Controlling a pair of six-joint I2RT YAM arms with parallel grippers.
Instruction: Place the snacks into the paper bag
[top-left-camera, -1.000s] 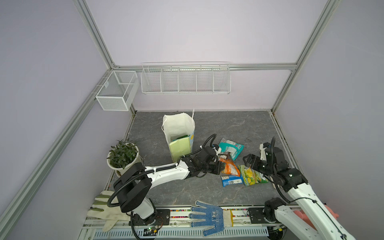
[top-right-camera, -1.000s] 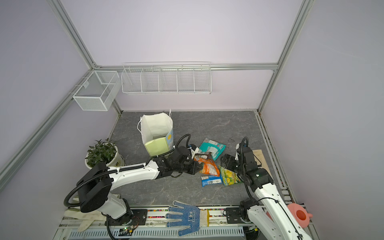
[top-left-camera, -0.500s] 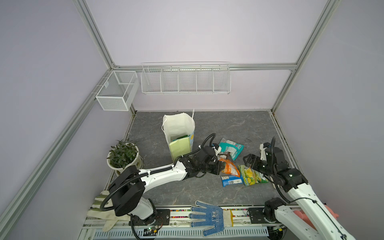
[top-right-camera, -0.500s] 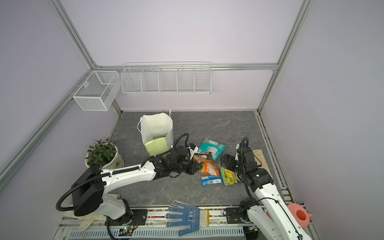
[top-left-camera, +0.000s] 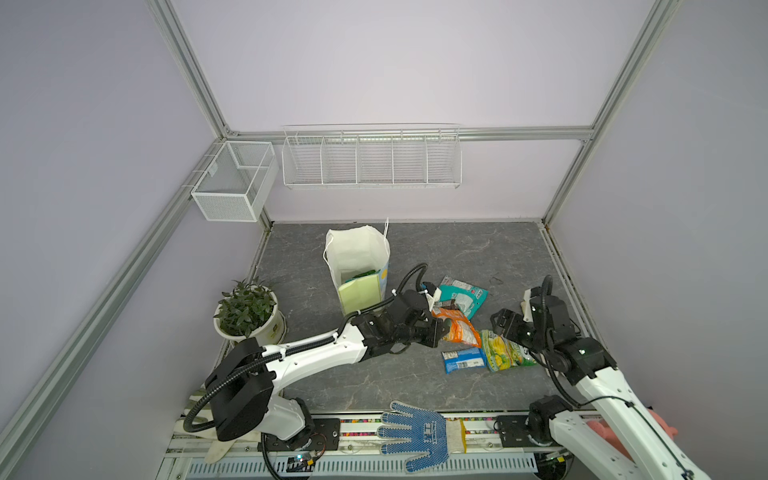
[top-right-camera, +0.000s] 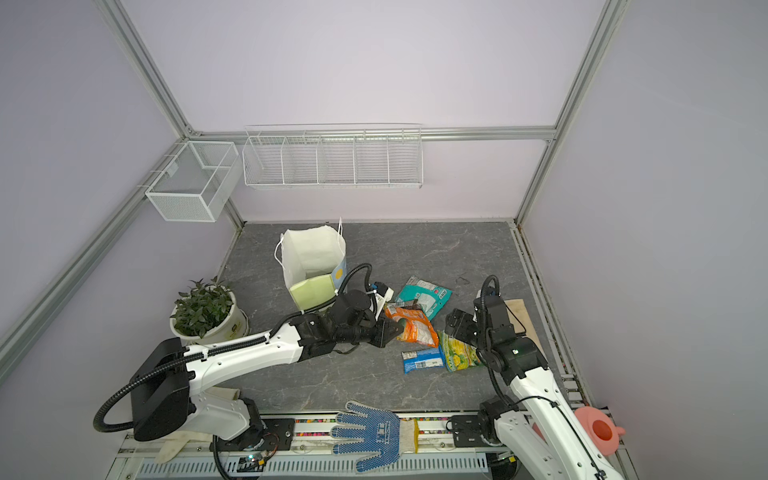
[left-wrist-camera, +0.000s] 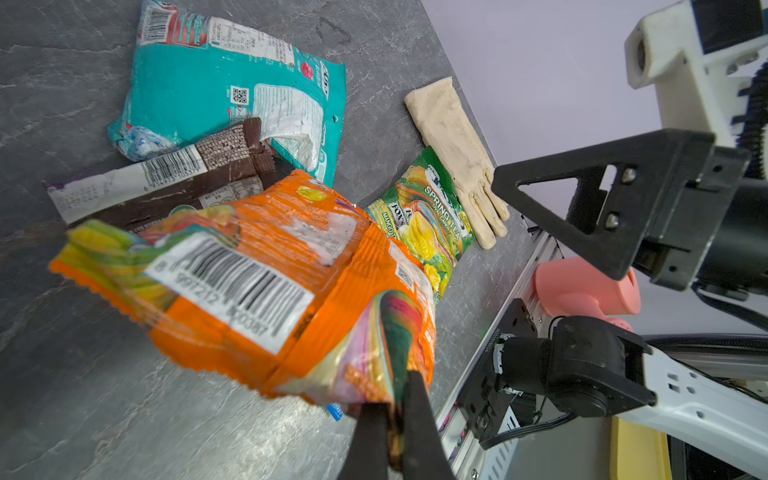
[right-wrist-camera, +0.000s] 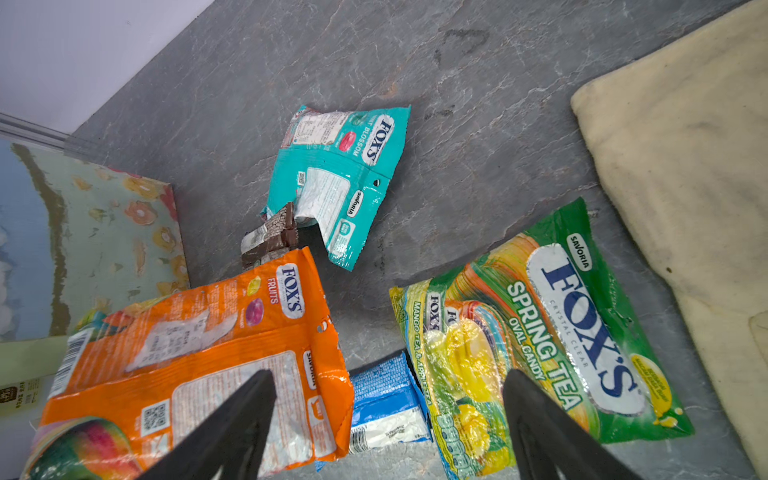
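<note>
My left arm has drawn its elbow back this last second, left gripper (left-wrist-camera: 392, 390) still pinching a corner of the glossy orange plastic snack packet (left-wrist-camera: 266, 291), seemingly lifted off the grey bench (top-left-camera: 457, 249), so the carry to the nearby tall white-lined paper bag (top-left-camera: 357, 257) can start; right gripper (right-wrist-camera: 388, 374) hangs spread.

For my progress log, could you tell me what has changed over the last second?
The left arm's elbow has sunk toward the front rail, while the left gripper stays shut on a corner of the orange packet, roughly in place. The right gripper stays open and still; the paper bag and the other snacks have not moved.
</note>
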